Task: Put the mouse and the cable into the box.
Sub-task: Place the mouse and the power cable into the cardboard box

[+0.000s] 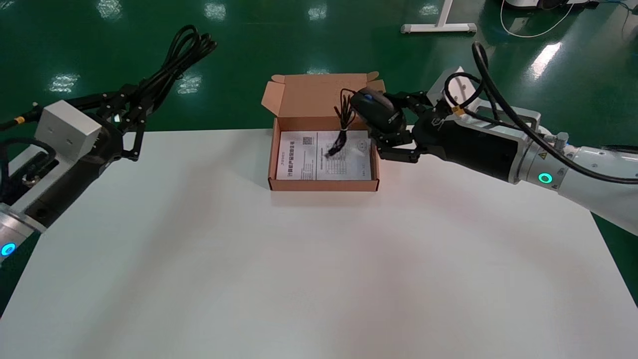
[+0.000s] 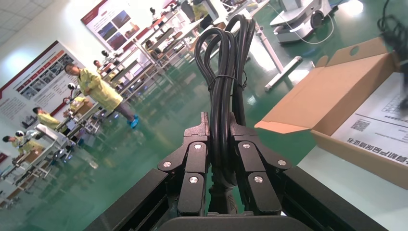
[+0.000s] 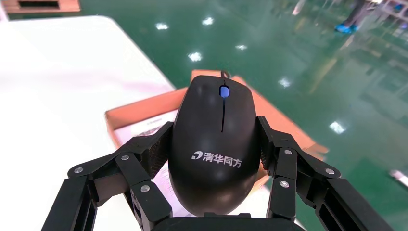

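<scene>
A white table [image 1: 319,279] fills the near ground, with a printed sheet [image 1: 304,162] bearing a QR code lying flat toward its 12 o'clock edge. Beyond it, glossy green floor [image 1: 99,50] runs from 9 o'clock round to 3, dotted with reflected ceiling lights. At 1 o'clock a white stand foot [image 1: 438,27] rests on that floor, and at 2 o'clock a thin white cord [image 1: 536,30] loops across it. Farther out in the hall a person in a yellow coat [image 2: 98,91] stands by red-and-white wall posters [image 2: 36,82], with others in yellow [image 2: 43,118] close by and rows of workbenches [image 2: 163,43] behind.
</scene>
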Controlling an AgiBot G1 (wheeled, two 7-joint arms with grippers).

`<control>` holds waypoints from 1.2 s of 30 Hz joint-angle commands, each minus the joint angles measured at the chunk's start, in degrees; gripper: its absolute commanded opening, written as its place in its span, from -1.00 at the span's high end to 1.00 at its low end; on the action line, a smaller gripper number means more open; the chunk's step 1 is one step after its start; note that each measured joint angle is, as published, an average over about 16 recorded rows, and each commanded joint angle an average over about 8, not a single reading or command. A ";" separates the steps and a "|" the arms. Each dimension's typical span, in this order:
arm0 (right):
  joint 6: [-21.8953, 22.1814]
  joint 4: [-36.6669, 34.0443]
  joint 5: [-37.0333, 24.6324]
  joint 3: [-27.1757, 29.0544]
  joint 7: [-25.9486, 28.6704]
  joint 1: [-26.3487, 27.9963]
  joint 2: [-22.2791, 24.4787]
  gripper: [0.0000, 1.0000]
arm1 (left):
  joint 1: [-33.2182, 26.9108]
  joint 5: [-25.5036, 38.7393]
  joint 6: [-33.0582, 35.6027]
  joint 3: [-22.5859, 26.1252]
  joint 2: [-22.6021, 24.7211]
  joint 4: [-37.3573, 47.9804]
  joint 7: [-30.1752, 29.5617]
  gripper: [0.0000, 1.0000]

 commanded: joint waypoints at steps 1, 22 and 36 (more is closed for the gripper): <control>-0.48 0.26 -0.29 -0.38 0.17 -0.39 0.12 1.00 | -0.45 0.15 0.05 0.17 0.24 -0.05 0.27 1.00; -1.86 -14.05 -1.63 -2.50 -10.19 0.90 -9.13 1.00 | 0.88 1.14 0.40 0.18 -0.16 -0.17 1.73 1.00; -3.52 -26.59 -0.94 -2.09 -19.19 5.64 -14.02 1.00 | 1.56 1.95 -0.55 0.46 0.09 -0.29 2.09 1.00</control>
